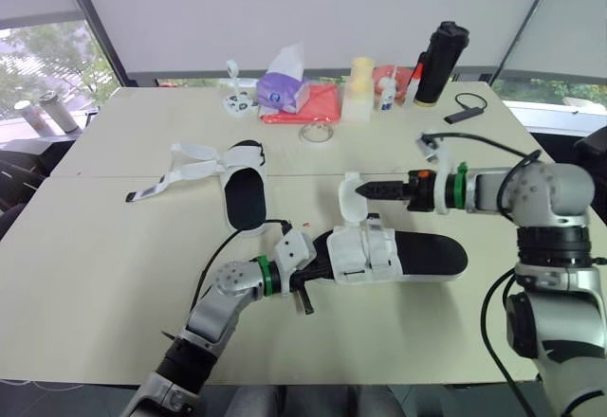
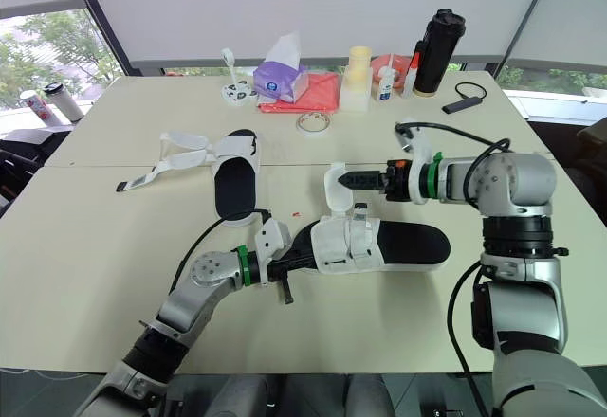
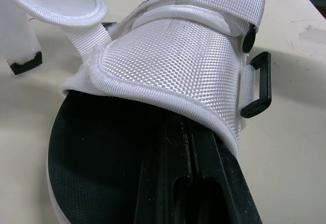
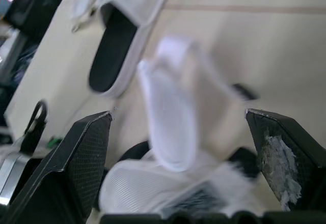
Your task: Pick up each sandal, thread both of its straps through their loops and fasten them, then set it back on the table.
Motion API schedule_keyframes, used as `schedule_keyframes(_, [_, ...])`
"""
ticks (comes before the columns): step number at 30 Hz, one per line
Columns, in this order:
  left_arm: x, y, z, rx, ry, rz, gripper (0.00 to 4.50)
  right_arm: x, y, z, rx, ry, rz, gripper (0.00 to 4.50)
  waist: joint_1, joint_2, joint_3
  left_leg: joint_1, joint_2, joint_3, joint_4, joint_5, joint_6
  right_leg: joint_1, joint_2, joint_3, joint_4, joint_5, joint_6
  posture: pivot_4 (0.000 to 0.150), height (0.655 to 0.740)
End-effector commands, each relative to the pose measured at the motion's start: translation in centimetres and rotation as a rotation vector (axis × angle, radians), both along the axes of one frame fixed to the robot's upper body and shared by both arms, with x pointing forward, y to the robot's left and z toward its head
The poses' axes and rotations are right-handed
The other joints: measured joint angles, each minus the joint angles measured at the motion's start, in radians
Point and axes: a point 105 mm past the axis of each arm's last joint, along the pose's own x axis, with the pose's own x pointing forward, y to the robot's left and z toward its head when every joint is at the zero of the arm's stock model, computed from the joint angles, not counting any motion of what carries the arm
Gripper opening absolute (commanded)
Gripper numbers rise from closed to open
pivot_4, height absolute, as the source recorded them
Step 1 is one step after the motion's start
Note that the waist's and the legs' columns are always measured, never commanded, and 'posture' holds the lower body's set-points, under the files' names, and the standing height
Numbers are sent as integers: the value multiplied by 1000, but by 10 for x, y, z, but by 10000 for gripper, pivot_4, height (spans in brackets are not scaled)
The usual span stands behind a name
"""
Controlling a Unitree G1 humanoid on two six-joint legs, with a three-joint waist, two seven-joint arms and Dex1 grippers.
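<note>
- Head view: the near sandal (image 1: 417, 254) is lying flat on the table (image 1: 114, 275), directly in front of the robot.
  - One strap is lying folded across its footbed. The upright strap (image 1: 351, 199) is standing loose at the sandal's far side.
  - The left pincer (image 1: 308, 275) is meeting the sandal's left end.
  - The right pincer (image 1: 365, 190) is hovering just beside the upright strap and pointing at it; contact cannot be made out.
  - The far sandal (image 1: 245, 194) is lying further back and to the left, with its straps splayed open.
- Left wrist view: the fingers (image 3: 224, 183) are lying close together along the footbed's edge and running in under the woven strap (image 3: 173, 61).
  - They seem to be resting on the sole there, so I am reading this pincer as shut and not clamped on the near sandal.
  - A black plastic loop (image 3: 257, 84) is jutting from the strap's side, with nothing visibly passing through it.
- Right wrist view: this pincer's fingers are spread wide with nothing between them. The upright strap is sitting ahead, in line with the gap.
- Handling, as a judgement:
  - The sandal is looking light, and its sole stiff enough to steady from one end.
  - The webbing is soft and will be flopping and folding, so it is best pinched flat near its free tip.
  - The loop is small and rigid, so the feed will be needing a straight approach.
</note>
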Motion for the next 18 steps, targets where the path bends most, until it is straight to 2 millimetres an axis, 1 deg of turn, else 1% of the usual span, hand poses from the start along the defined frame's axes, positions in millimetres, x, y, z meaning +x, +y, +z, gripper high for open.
schedule_keyframes(1, [-2,0,-15,50,44,0,0,-1,13,9,33,-43,53,44525,0,0,0,0,0,0,0,0,0,0,0,0,0,0,0,1500,7400])
schedule_keyframes(7, [-2,0,-15,49,43,2,0,2,25,1,51,-34,91,44525,0,0,0,0,0,0,0,0,0,0,0,0,0,1,1,1500,7400])
schedule_keyframes(11, [-1,1,-15,48,41,8,0,6,41,6,134,-28,143,44525,-4,0,0,0,0,0,0,0,0,0,0,0,0,1,1,1500,7400])
schedule_keyframes(18, [0,2,-14,45,36,19,0,15,55,13,226,-25,164,44525,-10,0,0,0,0,0,0,0,0,0,0,0,0,1,2,1500,7400])
